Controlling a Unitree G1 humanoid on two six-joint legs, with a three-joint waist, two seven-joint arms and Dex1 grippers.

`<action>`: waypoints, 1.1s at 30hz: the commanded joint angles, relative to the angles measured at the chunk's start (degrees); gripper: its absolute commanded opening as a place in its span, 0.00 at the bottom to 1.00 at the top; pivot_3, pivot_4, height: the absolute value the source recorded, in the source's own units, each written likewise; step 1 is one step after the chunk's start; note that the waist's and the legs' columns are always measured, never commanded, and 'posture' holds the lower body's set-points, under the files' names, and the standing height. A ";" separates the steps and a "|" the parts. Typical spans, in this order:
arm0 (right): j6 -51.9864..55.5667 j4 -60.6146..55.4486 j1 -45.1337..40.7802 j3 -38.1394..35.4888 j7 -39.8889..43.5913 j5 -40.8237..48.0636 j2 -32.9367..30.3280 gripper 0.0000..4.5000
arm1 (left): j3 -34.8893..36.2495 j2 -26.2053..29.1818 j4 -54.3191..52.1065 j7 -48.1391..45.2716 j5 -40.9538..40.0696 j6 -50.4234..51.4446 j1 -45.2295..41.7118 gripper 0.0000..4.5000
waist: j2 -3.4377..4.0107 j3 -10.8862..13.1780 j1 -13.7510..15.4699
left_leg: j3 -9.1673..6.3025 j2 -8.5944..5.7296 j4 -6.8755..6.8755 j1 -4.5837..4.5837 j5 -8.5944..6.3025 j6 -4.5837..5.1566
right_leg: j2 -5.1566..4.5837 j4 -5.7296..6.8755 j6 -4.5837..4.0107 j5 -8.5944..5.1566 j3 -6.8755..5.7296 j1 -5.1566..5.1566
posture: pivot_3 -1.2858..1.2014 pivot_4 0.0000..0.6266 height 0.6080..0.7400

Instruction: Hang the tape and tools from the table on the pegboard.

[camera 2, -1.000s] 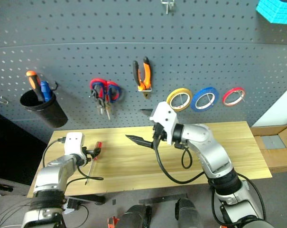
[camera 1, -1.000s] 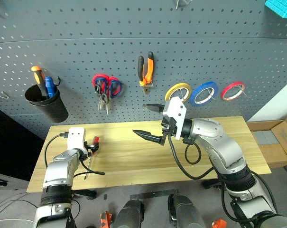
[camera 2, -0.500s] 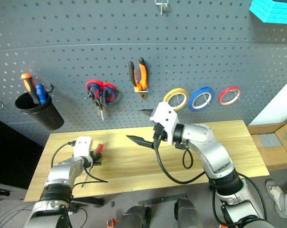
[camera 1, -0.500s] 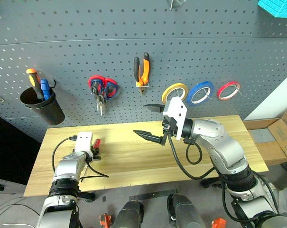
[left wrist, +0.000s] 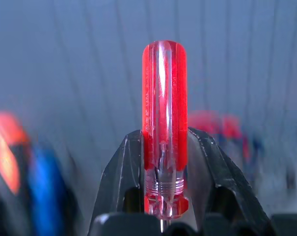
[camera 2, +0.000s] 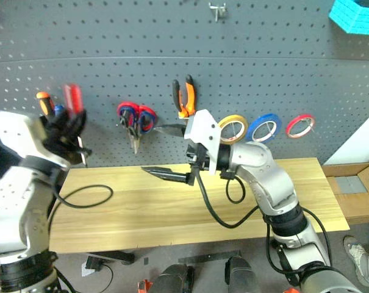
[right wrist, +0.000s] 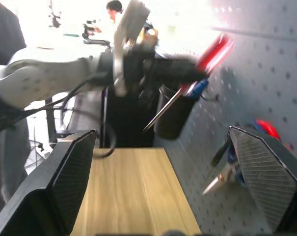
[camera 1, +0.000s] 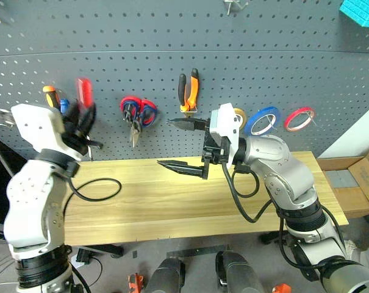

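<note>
My left gripper [camera 1: 83, 116] is shut on the screwdriver [left wrist: 164, 118], gripping low on its clear red handle. It holds the tool up in front of the pegboard [camera 1: 263, 55], close to a black cup [right wrist: 175, 115]. The red handle [camera 1: 83, 91] points up and the thin shaft [right wrist: 163, 110] slants down. My right gripper [camera 1: 167, 143] hangs open and empty above the middle of the table [camera 1: 172, 201], pointing left. On the pegboard hang the orange-and-black pliers [camera 1: 188, 90] and the blue tape [camera 1: 261, 120].
Red-and-blue-handled scissors [camera 1: 137, 112] hang left of the pliers. Yellow tape [camera 2: 232, 127] and red tape [camera 1: 299, 117] flank the blue ring. An orange-handled screwdriver [camera 1: 49, 94] stands in the cup. A cardboard box [camera 1: 355, 177] sits at the far right. A person shows in the right wrist view.
My left gripper shut on the screwdriver lying on the table and lifted it up to the pegboard near the cup. My right gripper rose a little and stayed open.
</note>
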 commanded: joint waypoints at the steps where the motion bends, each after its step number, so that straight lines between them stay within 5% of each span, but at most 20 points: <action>1: -2.20 0.07 -1.47 -0.04 1.11 0.69 0.61 1.00 | 3.84 2.34 0.21 0.90 -1.30 -2.99 -3.50 0.19 | -0.05 -0.03 0.12 | -0.02 0.00 0.00 0.00 0.00 0.00 | 0.00 0.00 0.00 0.00 -0.03 0.01 | 0.54 0.23 1.00; 12: -4.58 2.56 -2.40 0.52 0.17 -1.13 2.29 1.00 | 3.54 7.96 16.76 4.89 2.58 -13.04 -21.00 0.19 | -0.28 -0.24 0.90 | -0.03 -0.01 0.03 0.01 0.01 -0.02 | 0.01 0.02 0.00 0.00 -0.15 0.00 | 0.54 0.21 1.00; 19: -4.35 1.93 -2.08 0.97 -0.61 -2.07 2.40 1.00 | 0.00 6.91 30.66 2.30 5.94 -23.65 -20.57 0.19 | -0.36 -0.40 0.93 | -0.01 -0.02 0.03 -0.02 0.02 -0.03 | 0.02 0.03 0.00 0.00 -0.16 -0.05 | 0.53 0.22 1.00; 25: -3.64 1.05 -1.64 1.10 -0.96 -2.17 1.97 1.00 | 0.11 5.55 31.59 3.83 5.43 -22.27 -16.40 0.19 | -0.39 -0.42 0.34 | -0.02 0.00 0.03 -0.07 0.02 -0.03 | 0.02 0.05 0.00 0.01 -0.10 -0.12 | 0.53 0.22 1.00; 33: -4.10 1.98 -2.01 1.74 -0.68 -2.39 2.43 1.00 | 1.20 6.28 28.75 2.33 3.44 -21.77 -12.33 0.79 | -0.52 -0.55 0.02 | -0.02 0.00 0.03 -0.06 0.02 -0.03 | 0.02 0.08 0.00 0.01 -0.06 -0.12 | 0.54 0.21 1.00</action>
